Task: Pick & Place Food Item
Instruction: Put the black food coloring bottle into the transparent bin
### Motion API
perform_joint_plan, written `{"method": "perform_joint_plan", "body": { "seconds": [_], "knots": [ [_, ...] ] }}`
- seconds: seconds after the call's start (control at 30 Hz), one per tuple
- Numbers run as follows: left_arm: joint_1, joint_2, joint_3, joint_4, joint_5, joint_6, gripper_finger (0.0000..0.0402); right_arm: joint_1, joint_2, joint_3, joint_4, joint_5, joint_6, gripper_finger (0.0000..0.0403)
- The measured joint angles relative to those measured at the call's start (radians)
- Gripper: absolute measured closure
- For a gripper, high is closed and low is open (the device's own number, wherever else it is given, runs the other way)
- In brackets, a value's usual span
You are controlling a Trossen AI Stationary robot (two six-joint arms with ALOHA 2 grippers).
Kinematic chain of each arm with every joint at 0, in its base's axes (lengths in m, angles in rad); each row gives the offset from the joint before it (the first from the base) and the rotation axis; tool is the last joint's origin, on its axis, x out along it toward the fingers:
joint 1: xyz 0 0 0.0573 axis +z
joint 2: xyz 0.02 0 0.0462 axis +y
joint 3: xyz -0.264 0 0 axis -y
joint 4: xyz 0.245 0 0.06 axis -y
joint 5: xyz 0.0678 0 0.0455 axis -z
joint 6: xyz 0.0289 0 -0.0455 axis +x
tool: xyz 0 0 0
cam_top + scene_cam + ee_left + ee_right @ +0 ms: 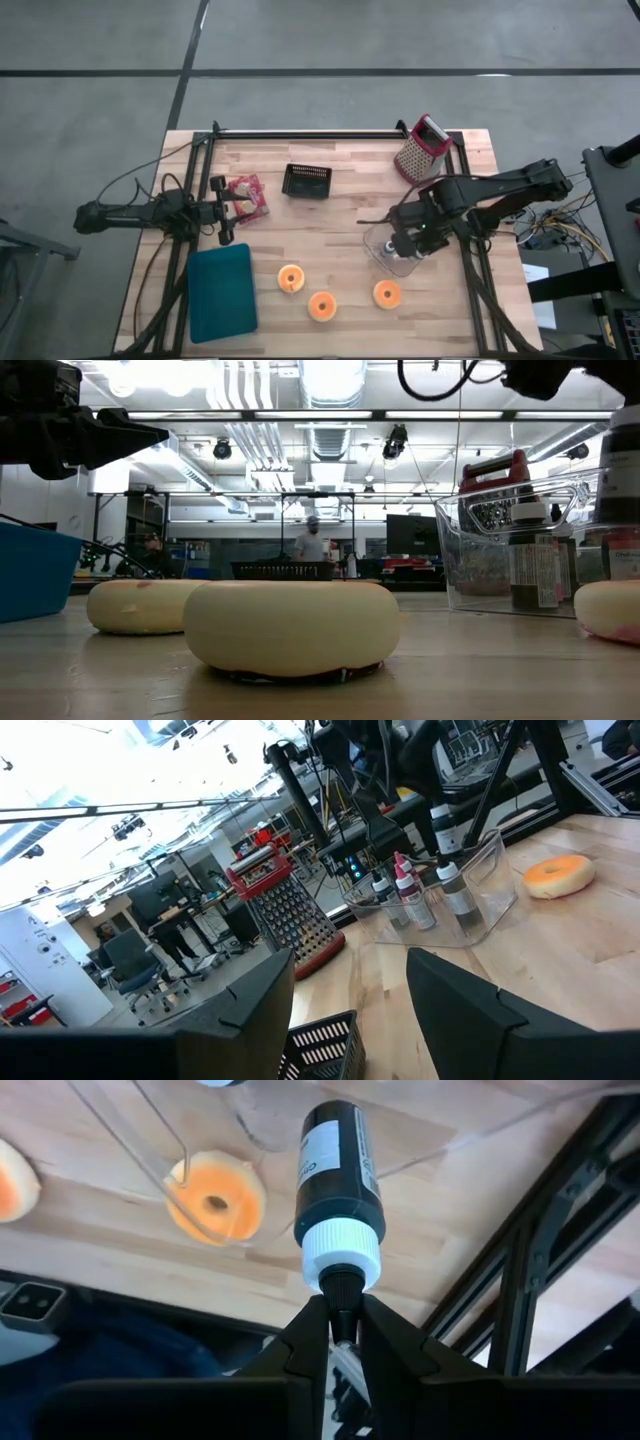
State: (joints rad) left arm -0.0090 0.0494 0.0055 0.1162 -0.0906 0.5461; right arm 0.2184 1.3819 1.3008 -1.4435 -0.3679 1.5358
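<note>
1. Donuts lie along the near half of the wooden table [330, 215]: one donut [290, 278] just right of the blue tray [221, 290], a second [321, 305] nearer the front edge, and a third [387, 294] right of that, close to the clear bin [378, 246].
2. The right gripper [341, 1342] is over the clear bin, its fingers pinched on the nozzle of a dark bottle [337, 1170] with a white cap.
3. In the left wrist view, several more bottles [410, 900] stand upright inside the clear bin.
4. The left gripper [232, 212] sits at the table's left side, its fingers spread and holding nothing, just beside a red-and-white snack packet [248, 194].
5. A black basket [307, 181] sits mid-table toward the back.
6. A red-handled grater [421, 148] stands at the back right corner.
7. A person [313, 540] stands far off in the room beyond the table.
</note>
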Motion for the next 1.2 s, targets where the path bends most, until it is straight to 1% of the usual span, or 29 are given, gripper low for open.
{"method": "perform_joint_plan", "body": {
  "seconds": [0.17,0.37,0.53,0.67,0.8,0.87,1.2],
  "knots": [
    [0.000,0.000,0.000,0.000,0.000,0.000,0.0202,-0.009,-0.001,-0.049,0.031,0.004,-0.046,0.0358],
    [0.000,0.000,0.000,0.000,0.000,0.000,0.0202,-0.009,-0.001,-0.088,0.064,0.107,-0.085,0.0359],
    [0.000,0.000,0.000,0.000,0.000,0.000,0.0202,-0.009,-0.001,-0.119,0.086,0.109,-0.092,0.0358],
    [0.000,0.000,0.000,0.000,0.000,0.000,0.0202,-0.011,-0.001,-0.153,0.126,0.078,-0.101,0.0358],
    [0.000,0.000,0.000,0.000,0.000,0.000,0.0202,-0.029,-0.001,-0.183,0.151,-0.021,-0.126,0.0355],
    [0.000,0.000,0.000,0.000,0.000,0.000,0.0202,-0.049,-0.001,-0.197,0.152,-0.050,-0.145,0.0354],
    [0.000,0.000,0.000,0.000,0.000,0.000,0.0202,-0.136,-0.001,-0.267,0.197,-0.059,-0.246,0.0355]
  ]
}}
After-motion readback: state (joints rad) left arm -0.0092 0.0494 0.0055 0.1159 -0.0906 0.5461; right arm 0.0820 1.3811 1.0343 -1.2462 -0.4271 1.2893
